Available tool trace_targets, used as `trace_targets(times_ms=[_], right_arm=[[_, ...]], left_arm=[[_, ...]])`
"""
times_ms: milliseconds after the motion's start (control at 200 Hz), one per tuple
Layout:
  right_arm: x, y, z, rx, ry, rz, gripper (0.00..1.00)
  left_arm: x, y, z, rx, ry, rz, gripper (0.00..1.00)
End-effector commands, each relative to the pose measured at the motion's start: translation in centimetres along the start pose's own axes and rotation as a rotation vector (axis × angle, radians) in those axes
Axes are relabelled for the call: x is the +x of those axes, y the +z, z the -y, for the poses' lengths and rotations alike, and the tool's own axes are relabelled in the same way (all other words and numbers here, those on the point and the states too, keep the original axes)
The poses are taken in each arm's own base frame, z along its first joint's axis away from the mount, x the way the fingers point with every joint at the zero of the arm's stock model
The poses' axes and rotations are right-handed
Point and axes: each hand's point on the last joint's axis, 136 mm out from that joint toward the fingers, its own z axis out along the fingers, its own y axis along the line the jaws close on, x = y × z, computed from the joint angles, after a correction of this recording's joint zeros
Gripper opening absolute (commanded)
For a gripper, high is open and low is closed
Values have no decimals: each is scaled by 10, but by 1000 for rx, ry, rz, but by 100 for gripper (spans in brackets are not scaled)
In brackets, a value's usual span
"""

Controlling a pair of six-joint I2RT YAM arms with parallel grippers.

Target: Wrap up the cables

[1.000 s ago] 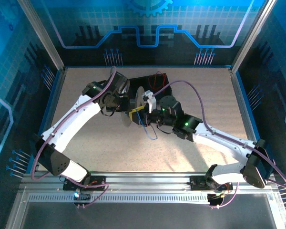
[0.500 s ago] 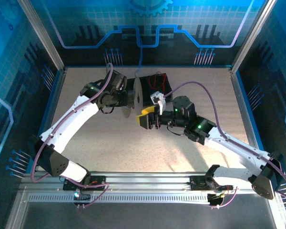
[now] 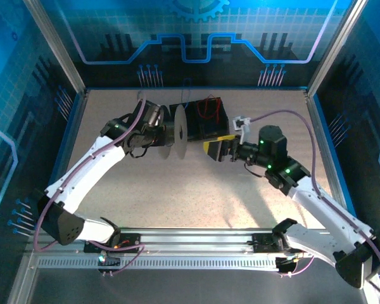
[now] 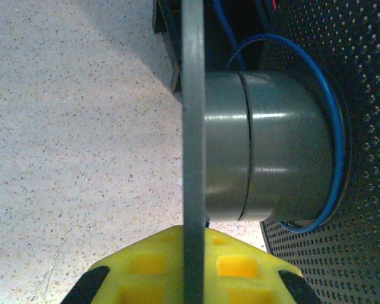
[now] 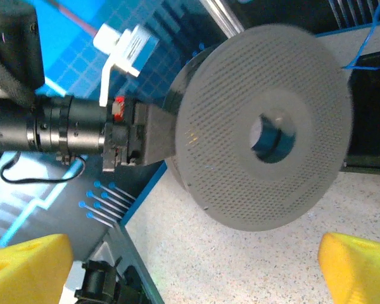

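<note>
- Left gripper — its yellow-padded fingers are closed on the thin edge of the near flange of a grey plastic spool. The spool's round perforated flanges stand upright above the speckled beige tabletop.
- Blue cable — this thin wire is looped once around the spool's smooth grey hub and lies close against the far perforated flange. One strand runs off from the hub toward the dark box behind.
- Black open-topped box — it sits just behind and to the right of the spool. The thin red cable lies loose inside it, apart from the spool.
- Right gripper — its jaws are spread wide and hold nothing. The yellow fingertips face the flat side of the flange without touching it, just in front of the box.
</note>
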Motion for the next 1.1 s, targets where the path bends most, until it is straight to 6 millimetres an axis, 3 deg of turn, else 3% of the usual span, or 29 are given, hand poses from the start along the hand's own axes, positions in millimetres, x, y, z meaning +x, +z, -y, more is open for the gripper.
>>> trace_targets(times_ms=[0,90,240,470,550,701,806,1091], right_arm=[[-7,-13,4,-118,108,67,100],[-18,-14,22,-115,170,82,100],[-10,2,46,81,132,-62,100],[-26,22,68,212,135,-114,84],[-31,28,79,259,139,-107,85],[-41,40,89,295,144,-90,87],[-44,53,99,328,186,-96,84],[-67,94,100,247,225,-39,87]], left_arm=[[-14,-22,8,90,5,112,0],[-7,-30,8,120,8,126,0],[5,-44,1,136,15,159,0],[19,-68,-7,166,11,174,0],[22,-75,-7,181,12,177,0],[26,-83,-4,215,18,176,0],[25,-84,-1,233,18,174,0],[26,-86,4,261,18,164,0]])
